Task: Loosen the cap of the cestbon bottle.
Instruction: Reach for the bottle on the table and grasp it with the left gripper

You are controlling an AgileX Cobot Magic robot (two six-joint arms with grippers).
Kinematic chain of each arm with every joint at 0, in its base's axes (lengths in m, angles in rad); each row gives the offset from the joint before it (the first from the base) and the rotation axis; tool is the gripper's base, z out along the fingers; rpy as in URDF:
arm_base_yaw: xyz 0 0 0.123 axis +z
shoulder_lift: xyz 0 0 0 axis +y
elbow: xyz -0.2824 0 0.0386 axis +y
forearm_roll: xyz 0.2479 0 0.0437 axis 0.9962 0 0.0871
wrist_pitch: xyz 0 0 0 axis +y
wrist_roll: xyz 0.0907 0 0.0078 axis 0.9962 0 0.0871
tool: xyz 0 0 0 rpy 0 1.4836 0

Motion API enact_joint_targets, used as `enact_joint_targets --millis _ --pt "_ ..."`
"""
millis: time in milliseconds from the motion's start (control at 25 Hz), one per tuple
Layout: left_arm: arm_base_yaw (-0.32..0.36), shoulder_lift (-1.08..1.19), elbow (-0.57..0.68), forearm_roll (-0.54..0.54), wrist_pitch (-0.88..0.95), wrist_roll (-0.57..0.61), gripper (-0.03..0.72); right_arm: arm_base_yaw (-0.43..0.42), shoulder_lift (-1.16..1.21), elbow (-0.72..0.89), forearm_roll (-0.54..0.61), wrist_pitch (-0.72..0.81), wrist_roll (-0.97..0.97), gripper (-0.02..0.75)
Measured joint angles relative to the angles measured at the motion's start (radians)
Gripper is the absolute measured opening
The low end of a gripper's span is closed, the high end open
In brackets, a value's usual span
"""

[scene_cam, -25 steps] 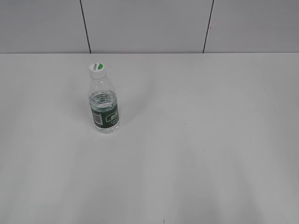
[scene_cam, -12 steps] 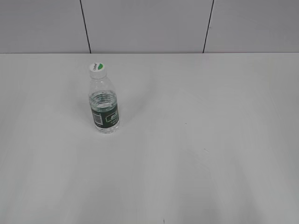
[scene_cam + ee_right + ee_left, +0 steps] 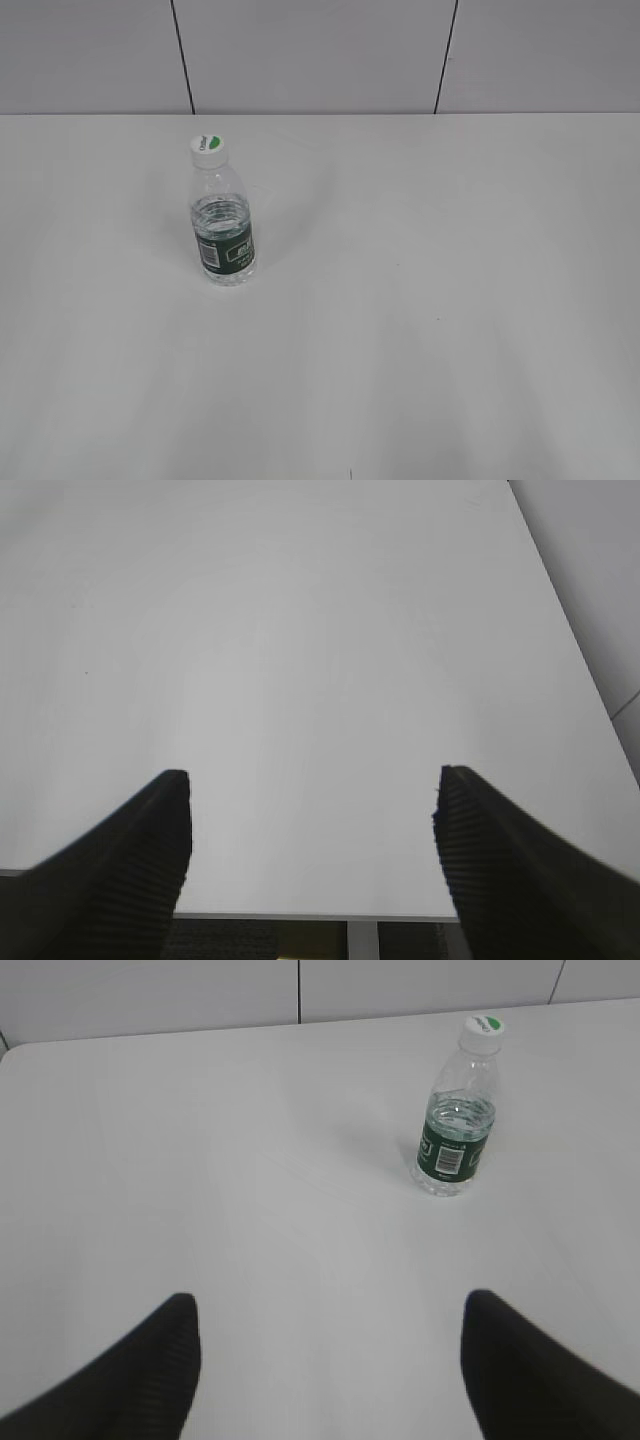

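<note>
The cestbon bottle [image 3: 224,225] stands upright on the white table, left of centre in the exterior view, clear with a dark green label and some water inside. Its white cap [image 3: 207,147] with a green mark sits on the neck. The left wrist view shows the bottle [image 3: 455,1125] and its cap [image 3: 482,1029] far ahead to the upper right. My left gripper [image 3: 330,1305] is open and empty, well short of the bottle. My right gripper [image 3: 312,780] is open and empty over the table's near edge; the bottle is out of its view. Neither gripper shows in the exterior view.
The white table [image 3: 420,300] runs back to a grey panelled wall [image 3: 320,50] with dark seams. The right wrist view shows the table's front edge [image 3: 310,916] and right edge [image 3: 570,640].
</note>
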Motion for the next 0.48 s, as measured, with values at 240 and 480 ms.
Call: enact_joint_targets --millis 240,480 --pt "0.0 0.04 -0.021 -0.003 -0.026 0.0 0.502 0.0 0.0 0.0 0.0 0.0 0.0 0.577" --pt "0.0 0.156 -0.101 -0.008 -0.151 0.0 0.502 0.0 0.0 0.0 0.0 0.0 0.0 0.577"
